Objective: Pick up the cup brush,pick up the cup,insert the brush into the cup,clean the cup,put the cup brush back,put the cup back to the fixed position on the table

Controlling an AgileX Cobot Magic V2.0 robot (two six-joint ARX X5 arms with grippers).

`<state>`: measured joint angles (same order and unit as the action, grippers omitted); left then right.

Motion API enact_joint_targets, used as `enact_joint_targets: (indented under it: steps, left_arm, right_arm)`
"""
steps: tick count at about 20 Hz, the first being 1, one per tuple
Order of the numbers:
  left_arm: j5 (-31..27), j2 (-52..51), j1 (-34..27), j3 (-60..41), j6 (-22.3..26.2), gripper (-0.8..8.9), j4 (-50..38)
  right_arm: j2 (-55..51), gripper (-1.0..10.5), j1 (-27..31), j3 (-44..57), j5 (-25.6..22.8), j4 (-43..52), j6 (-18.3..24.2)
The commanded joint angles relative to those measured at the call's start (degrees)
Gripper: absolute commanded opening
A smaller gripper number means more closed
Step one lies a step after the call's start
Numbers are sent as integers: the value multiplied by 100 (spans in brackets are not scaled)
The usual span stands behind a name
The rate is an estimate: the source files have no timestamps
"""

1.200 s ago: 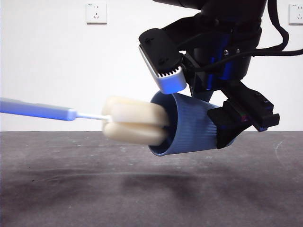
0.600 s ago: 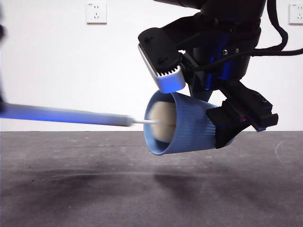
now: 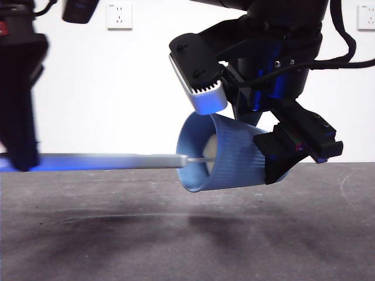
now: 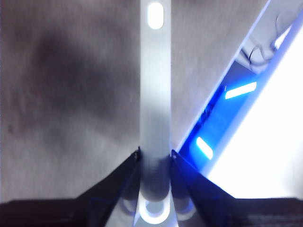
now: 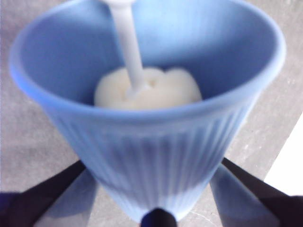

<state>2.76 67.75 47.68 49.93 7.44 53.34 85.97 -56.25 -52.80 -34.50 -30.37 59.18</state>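
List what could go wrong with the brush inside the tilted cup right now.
1. The right gripper holds the cup near its tapered base, tilted above the table; brush pressure might lever it loose.
2. The left gripper pinches the cup brush far from its sponge, so the handle might twist or slip.

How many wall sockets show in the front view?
2. One wall socket sits on the white wall at the upper left, above the cup brush handle. The second socket is at the upper right edge, partly cropped. Others may be hidden behind the arms.

Front view low, level across table point(image 3: 176, 246); wrist views close, right into cup point(image 5: 151, 142), left along brush handle point(image 4: 155, 94)
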Motion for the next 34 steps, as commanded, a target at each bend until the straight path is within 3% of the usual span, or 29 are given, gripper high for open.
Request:
enact_joint_targets:
  steps: [1,9,13,17,21,24,26,30,34]
  left_arm:
    - [-264,-155,-20,11,-17,-8,295]
    - [-1191,-1093,-68,11,-463,-8,1484]
    - [-1469,-1556,-289,0,-824,-9,1847]
    - [-1491,-2092,-365,0,-1344,-8,1880]
    - [-2006,-2503,-363,-46,-2179,-9,1602]
    - [-2415,-2577,-369,-334,-2876,-8,1054]
    - [-2518,-2549,-393,-691,-3250,-9,251]
    - [-2531,-1989,-402,-1132,-3613,-9,-1364]
    - [-2518,-822,-546,-1132,-3713,-9,-2439]
  right_arm:
    - [50,-12,-15,-22,-2,31,-87]
    - [50,-12,-15,-22,-17,31,-111]
    - [48,-12,-13,-22,-63,31,-498]
    - [31,-12,-2,-22,-50,39,-1655]
    - [-271,-12,7,-22,92,153,-3620]
    - [-896,-12,9,-22,686,216,-5147]
    - [-1427,-12,7,-22,944,372,-5842]
    - [-2411,-12,7,-22,1399,737,-6485]
    - [-3139,-12,4,-22,1510,804,-6561]
